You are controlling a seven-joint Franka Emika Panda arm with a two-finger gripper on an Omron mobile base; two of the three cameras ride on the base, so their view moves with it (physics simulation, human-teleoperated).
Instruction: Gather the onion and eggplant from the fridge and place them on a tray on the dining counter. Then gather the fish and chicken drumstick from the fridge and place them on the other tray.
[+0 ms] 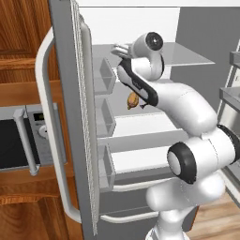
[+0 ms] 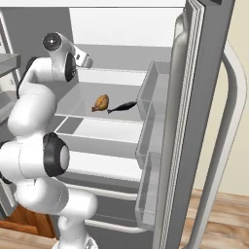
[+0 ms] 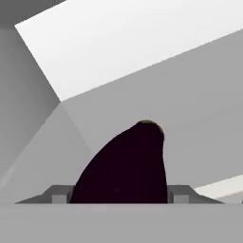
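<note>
Reaching into the open fridge, your arm has the tool up at the top shelf, its jaws set wide around a dark, rounded eggplant sitting between them. By my judgement you are on the vegetable half, at the eggplant pick-up. One shelf below the tool lie the chicken drumstick and the fish, just beside each other. Next you would need a lift clear of the shelf, then a backward pull out of the fridge.
</note>
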